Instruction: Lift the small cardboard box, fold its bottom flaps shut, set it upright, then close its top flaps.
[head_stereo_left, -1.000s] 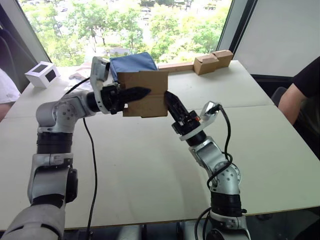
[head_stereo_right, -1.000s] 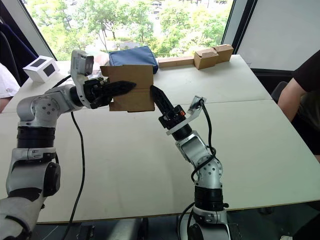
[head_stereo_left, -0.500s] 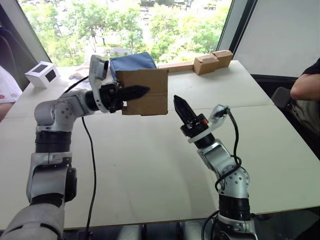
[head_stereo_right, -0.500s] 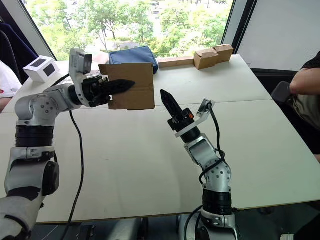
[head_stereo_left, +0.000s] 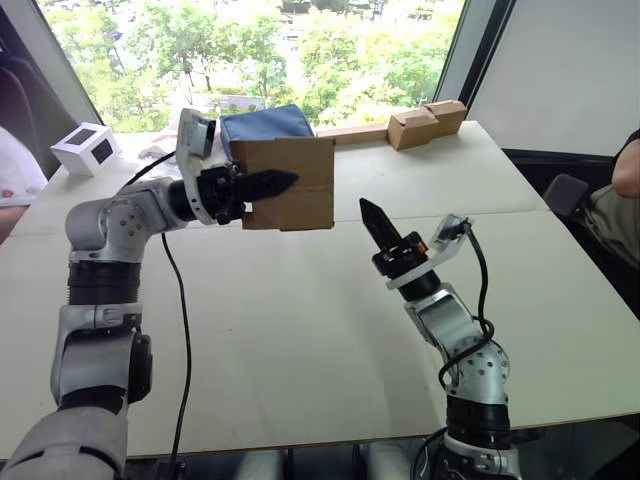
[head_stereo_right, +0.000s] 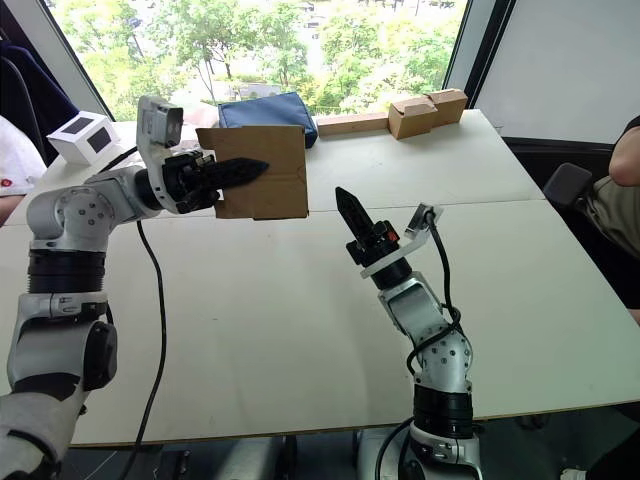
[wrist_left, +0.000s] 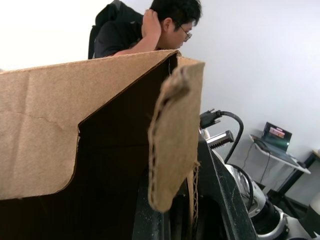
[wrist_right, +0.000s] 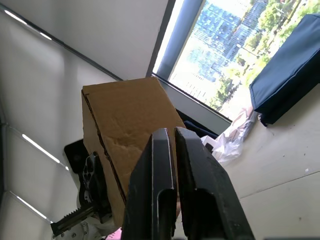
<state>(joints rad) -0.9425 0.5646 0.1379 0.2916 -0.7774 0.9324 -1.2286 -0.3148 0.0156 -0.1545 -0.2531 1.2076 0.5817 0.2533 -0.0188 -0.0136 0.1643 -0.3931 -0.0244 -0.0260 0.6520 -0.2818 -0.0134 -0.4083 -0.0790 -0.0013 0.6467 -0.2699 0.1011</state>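
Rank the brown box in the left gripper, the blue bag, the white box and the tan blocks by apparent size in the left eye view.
1. Brown box, held up near the camera, so its lead is partly nearness.
2. Blue bag, partly hidden behind it.
3. Tan blocks.
4. White box, close to the blocks; that order is unsure.

1. We can see flaps of the small cardboard box (head_stereo_left: 290, 185); the left wrist view looks into an open end.
2. The box covers the left claw (head_stereo_left: 272, 183) in part, so one finger lies out of sight behind the wall.
3. The box blocks the lower part of the blue bag (head_stereo_left: 265, 125).
4. A person (head_stereo_left: 625, 195) is cut off by the edge beside the bench (head_stereo_left: 300, 330).
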